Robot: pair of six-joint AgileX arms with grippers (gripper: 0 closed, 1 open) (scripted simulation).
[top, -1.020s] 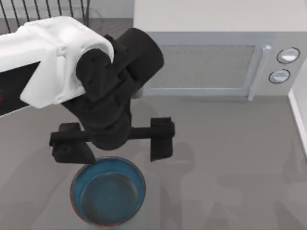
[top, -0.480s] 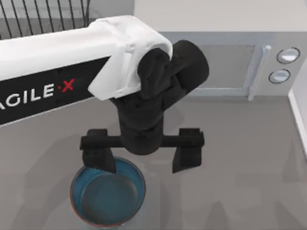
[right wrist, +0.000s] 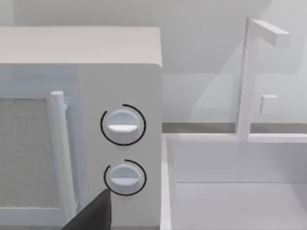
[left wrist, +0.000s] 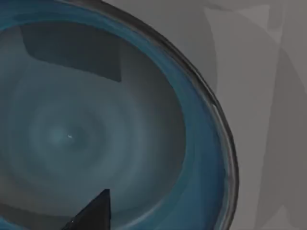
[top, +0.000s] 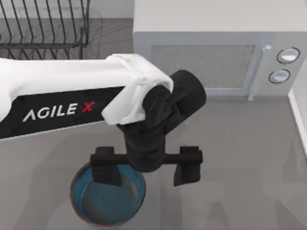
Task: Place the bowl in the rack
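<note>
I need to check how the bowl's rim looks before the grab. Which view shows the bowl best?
The left wrist view: the bowl fills it, showing blue inside, greyish bottom and rim. The top view shows the bowl whole but partly under the left claw. The right wrist view faces the microwave instead.

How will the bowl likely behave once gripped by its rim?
The bowl looks rigid and glossy, so likely slippery. Left gripper straddles one rim section, so it may tilt when lifted. Its round shape could roll if dropped.
</note>
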